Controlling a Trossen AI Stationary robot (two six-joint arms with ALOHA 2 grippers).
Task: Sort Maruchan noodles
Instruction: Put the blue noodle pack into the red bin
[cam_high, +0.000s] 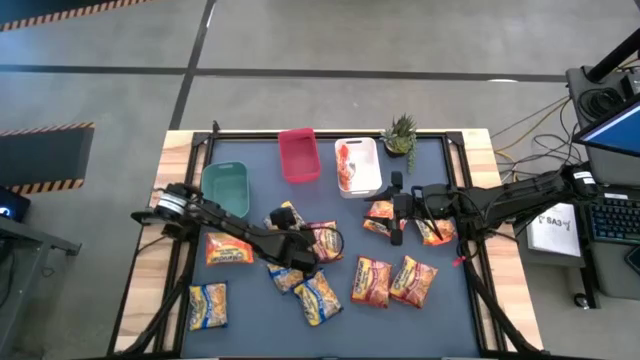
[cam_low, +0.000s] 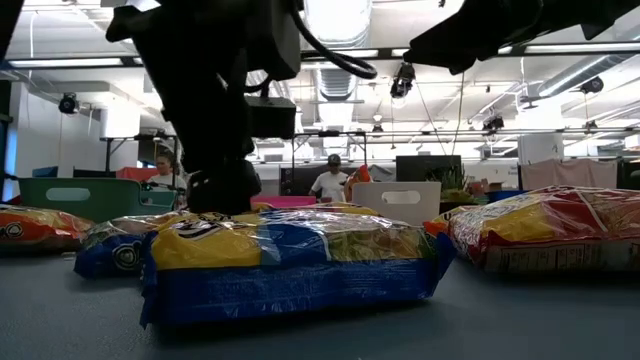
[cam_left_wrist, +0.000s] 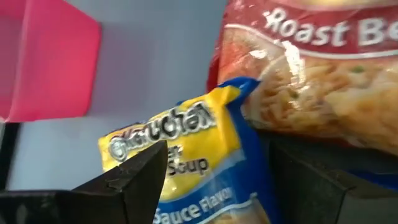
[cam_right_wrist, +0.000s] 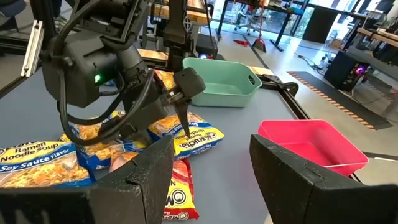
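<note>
From above, I count roughly ten Maruchan noodles (cam_high: 373, 281) loose from the mat's centre toward 6 o'clock; the white bin (cam_high: 359, 182) at 12 seems to hold one, while the green bin (cam_high: 226, 187) and red bin (cam_high: 298, 155) look bare, so most sorting remains. My left wrist camera shows the left gripper (cam_left_wrist: 211, 180) spread wide around a yellow packet (cam_left_wrist: 186, 155), gripping nothing. My right wrist camera shows the right gripper (cam_right_wrist: 211, 168) parted, empty.
</note>
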